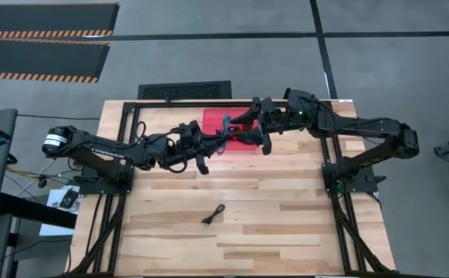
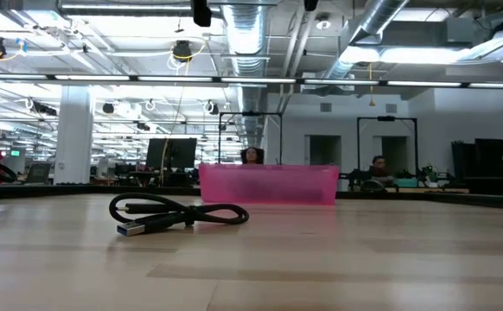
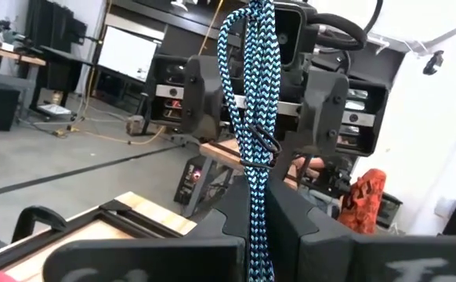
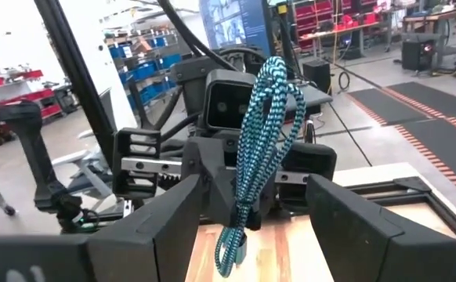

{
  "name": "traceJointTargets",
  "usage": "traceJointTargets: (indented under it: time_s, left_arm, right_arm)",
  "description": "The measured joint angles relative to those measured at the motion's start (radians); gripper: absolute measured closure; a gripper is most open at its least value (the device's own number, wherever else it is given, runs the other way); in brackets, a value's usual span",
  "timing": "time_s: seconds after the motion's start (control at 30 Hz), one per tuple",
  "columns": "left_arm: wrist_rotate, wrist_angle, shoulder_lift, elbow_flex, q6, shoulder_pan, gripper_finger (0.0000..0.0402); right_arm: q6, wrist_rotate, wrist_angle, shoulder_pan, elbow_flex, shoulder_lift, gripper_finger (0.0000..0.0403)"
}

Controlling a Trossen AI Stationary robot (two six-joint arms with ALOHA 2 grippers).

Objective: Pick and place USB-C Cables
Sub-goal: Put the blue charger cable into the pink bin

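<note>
Left claw [image 1: 210, 150] clamped on light blue cable [image 1: 225, 127] above red tray [image 1: 213, 117], right claw [image 1: 249, 133] wide open, facing it

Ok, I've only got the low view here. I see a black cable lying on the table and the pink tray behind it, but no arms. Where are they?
Observer: Both are up over the red tray, with the left gripper and the right gripper facing each other.
Operator: Is either one holding anything?
Observer: The left gripper is shut on the light blue cable, held in the air between the two.
Operator: And the right one?
Observer: Its fingers stand wide open on either side of that cable, not touching it.
</note>
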Motion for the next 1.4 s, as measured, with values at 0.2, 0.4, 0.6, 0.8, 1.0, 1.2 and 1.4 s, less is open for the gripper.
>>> traceJointTargets:
  time_s: [0.2,0.4,0.6,0.8,1.0,1.2,1.4]
  left_arm:
    - [0.056,0.004,0.000,0.000,-0.006,0.014,0.0399]
    - [0.153,0.003,0.000,0.000,0.005,0.034,0.0399]
    - [0.212,-0.017,0.000,0.000,0.011,0.045,0.0399]
    - [0.279,-0.019,-0.002,0.000,0.001,0.067,0.0399]
    - [0.292,-0.023,-0.003,0.000,0.001,0.088,0.0399]
    - [0.305,-0.031,-0.003,0.000,-0.009,0.110,0.0399]
    - [0.314,-0.030,-0.003,0.000,-0.021,0.136,0.0399]
  right_arm:
    - [0.029,0.007,0.003,0.000,0.000,0.000,0.0147]
    - [0.073,0.055,0.021,0.032,-0.003,0.036,0.0147]
    - [0.105,0.058,0.107,0.043,-0.001,0.089,0.0147]
    - [0.158,0.080,0.210,0.033,-0.001,0.116,0.0148]
    - [0.162,0.147,0.206,0.050,-0.001,0.115,0.0189]
    - [0.154,0.164,0.178,0.061,0.000,0.113,0.0339]
    - [0.154,0.180,0.172,0.059,0.000,0.112,0.0377]
